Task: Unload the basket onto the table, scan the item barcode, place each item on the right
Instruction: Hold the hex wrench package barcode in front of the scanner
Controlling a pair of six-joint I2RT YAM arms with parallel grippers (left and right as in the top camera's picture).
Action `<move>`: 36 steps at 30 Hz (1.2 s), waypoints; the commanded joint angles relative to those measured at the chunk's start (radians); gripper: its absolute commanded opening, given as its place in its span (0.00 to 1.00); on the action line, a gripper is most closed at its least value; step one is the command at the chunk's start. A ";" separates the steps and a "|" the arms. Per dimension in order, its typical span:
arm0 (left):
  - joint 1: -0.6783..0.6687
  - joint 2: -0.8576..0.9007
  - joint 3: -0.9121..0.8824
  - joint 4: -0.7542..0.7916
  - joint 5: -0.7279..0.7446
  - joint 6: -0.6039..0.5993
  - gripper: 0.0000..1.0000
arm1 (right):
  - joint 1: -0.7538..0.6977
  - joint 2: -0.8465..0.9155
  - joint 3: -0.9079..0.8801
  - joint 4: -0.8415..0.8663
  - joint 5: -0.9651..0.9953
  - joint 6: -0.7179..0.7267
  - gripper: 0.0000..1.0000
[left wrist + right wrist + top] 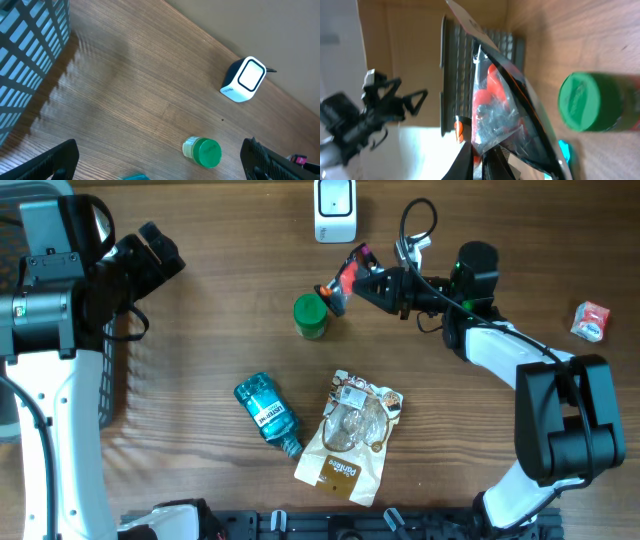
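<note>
Right fingers (362, 281): closed on the packet (343, 277) - a clear pouch with red contents, pinched at one edge and held off the bench (210, 320).
Packet position: in the overhead view it hangs below the scanner (335, 210), apart from it, with the jar (311, 316) just beside it on the lower left.
Packet in the right wrist view: it fills the middle of the frame, slanting up from the fingers, with the jar's green lid to its right.
Left fingers (160, 250): spread wide and holding nothing - over the far-left part of the bench, near the basket (112, 370).
Scanner: white with a dark back, at the far edge of the bench, nothing touching it.
Jar: green lid, alone on bare wood between the scanner and the bag (350, 438).
Bottle (267, 412): blue, lying on its side just left of the bag; whether the cap touches the bag cannot be told.
Bag: flat on the bench, near the front edge.
Pack (591, 321): small, red and white, at the far right, well apart from the rest.
</note>
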 commanded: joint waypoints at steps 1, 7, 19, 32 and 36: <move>0.005 0.004 0.005 0.002 -0.010 0.013 1.00 | 0.008 0.011 0.087 -0.061 0.127 -0.043 0.05; 0.005 0.004 0.005 0.002 -0.010 0.013 1.00 | 0.044 0.071 0.309 -0.238 0.254 -0.042 0.05; 0.005 0.004 0.005 0.002 -0.010 0.013 1.00 | 0.110 0.486 0.848 -0.231 0.313 0.147 0.05; 0.005 0.004 0.005 0.003 -0.010 0.013 1.00 | 0.127 0.715 1.005 -0.182 0.432 0.275 0.05; 0.005 0.004 0.005 0.002 -0.010 0.013 1.00 | 0.127 0.742 1.005 -0.169 0.449 0.299 0.05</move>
